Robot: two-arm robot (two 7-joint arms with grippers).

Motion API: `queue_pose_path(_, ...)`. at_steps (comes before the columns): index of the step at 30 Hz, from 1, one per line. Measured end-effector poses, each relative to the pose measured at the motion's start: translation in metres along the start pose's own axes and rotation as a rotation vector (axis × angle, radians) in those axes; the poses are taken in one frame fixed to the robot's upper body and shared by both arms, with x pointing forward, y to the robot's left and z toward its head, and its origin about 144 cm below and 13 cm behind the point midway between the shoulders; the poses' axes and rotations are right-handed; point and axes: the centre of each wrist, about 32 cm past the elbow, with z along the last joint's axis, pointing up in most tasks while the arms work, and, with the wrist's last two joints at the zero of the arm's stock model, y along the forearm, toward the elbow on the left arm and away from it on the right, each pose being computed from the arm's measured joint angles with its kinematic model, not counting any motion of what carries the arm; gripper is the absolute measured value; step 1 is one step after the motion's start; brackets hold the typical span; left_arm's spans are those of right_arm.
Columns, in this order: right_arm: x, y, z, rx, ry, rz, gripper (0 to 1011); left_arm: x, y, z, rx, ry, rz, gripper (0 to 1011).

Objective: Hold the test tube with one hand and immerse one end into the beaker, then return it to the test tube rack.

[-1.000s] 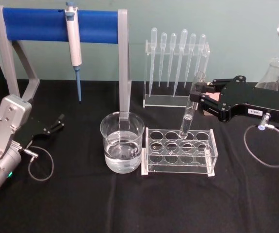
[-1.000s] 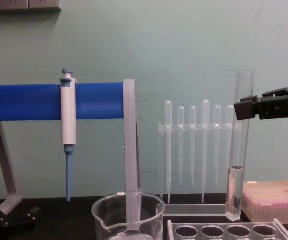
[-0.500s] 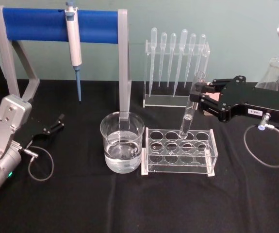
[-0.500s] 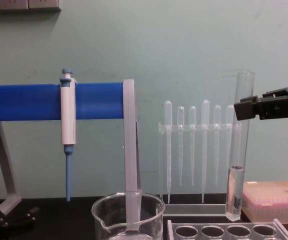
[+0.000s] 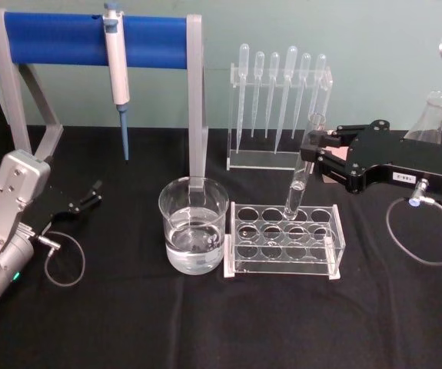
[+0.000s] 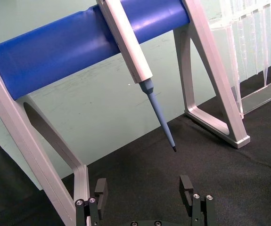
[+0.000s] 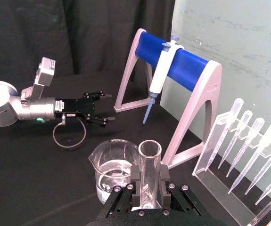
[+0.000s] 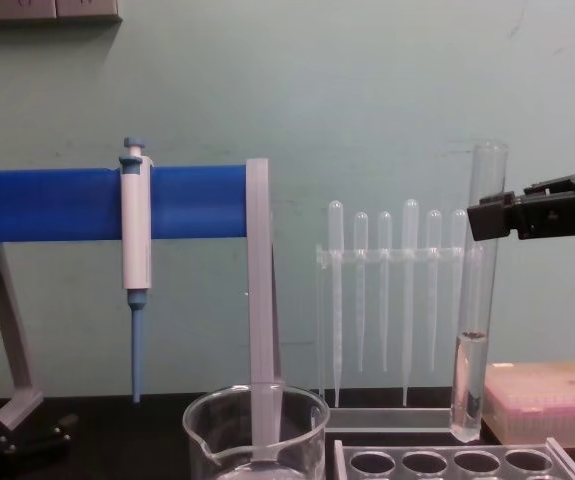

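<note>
My right gripper [image 5: 313,147] is shut on the test tube [image 5: 300,175] near its rim, holding it about upright. The tube [image 8: 475,300] has some clear liquid in its lower part. Its rounded end hangs just above a back-row hole of the clear tube rack [image 5: 286,234]. In the right wrist view the two jaws pinch the tube [image 7: 148,162] from both sides. The beaker [image 5: 194,224], partly filled with clear liquid, stands on the black table just left of the rack. My left gripper [image 5: 86,198] rests open at the far left, its fingers [image 6: 186,184] wide apart.
A blue-barred stand [image 5: 59,38] carries a hanging pipettor [image 5: 117,73] behind the beaker. An acrylic holder of plastic pipettes [image 5: 278,104] stands behind the rack. A glass flask [image 5: 434,115] and a pink tip box [image 8: 547,400] sit at the back right.
</note>
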Motion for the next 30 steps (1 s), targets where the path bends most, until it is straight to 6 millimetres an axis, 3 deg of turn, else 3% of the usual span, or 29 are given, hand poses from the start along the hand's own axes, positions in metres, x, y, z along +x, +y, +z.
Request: queue_pose_path(30,0.0000,0.0000,0.0000,0.000,0.000,0.000,241,0.0000,0.0000,0.0000,0.000,0.000,0.000,1000)
